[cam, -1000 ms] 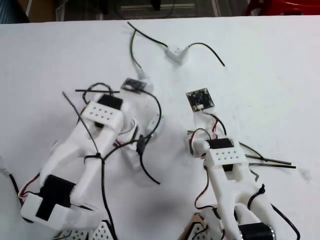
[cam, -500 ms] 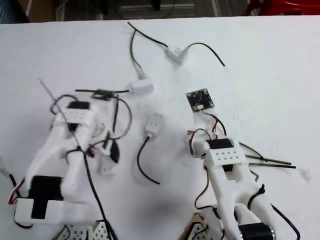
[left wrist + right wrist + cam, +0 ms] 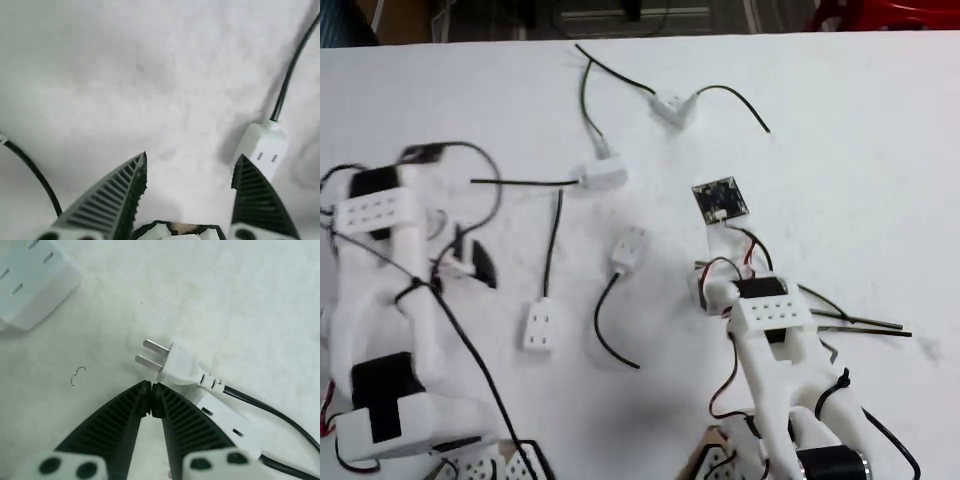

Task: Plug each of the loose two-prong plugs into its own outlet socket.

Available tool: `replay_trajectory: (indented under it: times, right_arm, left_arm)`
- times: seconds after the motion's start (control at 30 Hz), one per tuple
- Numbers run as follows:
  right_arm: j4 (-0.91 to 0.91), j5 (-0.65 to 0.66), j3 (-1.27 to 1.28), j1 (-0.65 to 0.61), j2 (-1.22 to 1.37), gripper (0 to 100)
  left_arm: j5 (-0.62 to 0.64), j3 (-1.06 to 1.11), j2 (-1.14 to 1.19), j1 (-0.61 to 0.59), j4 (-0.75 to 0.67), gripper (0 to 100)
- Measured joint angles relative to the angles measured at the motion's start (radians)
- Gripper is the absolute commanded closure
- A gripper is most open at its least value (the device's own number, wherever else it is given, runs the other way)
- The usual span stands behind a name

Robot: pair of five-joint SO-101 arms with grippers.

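Left gripper (image 3: 191, 159) is hovering wide open near outlet socket (image 3: 261, 148); right gripper (image 3: 151, 385) is sitting closed, empty, beside plug (image 3: 177, 365). Pickup is likely awaiting opening there.

**A:** how are the cams set on this thing?

**B:** high one's fixed off the arms, up over their side, looking down across the whole white table (image 3: 880, 200). far edge runs along the top, both arms come in from the bottom.

**A:** and the wrist ones?

**B:** each rides its arm, pointing down past its own fingers, super close to the table. left one looks past the left gripper (image 3: 191, 159) at a socket block (image 3: 262, 147), likely the same socket block (image 3: 540, 325) beside the left arm (image 3: 380, 280) up high. right one peers over the right gripper (image 3: 151, 386) at a two-prong plug (image 3: 175, 365).
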Motion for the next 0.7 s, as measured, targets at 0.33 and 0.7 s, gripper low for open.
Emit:
replay_trajectory:
  times: [0.33, 0.7]
  right_arm:
    - [0.000, 0.000, 0.005, -0.035, 0.000, 97.4]
    - [0.000, 0.000, 0.017, -0.063, 0.000, 97.4]
  left_arm:
    - [-0.003, 0.000, 0.000, -0.483, -0.043, 72]
    - [-0.137, 0.212, 0.000, -0.617, -0.442, 72]
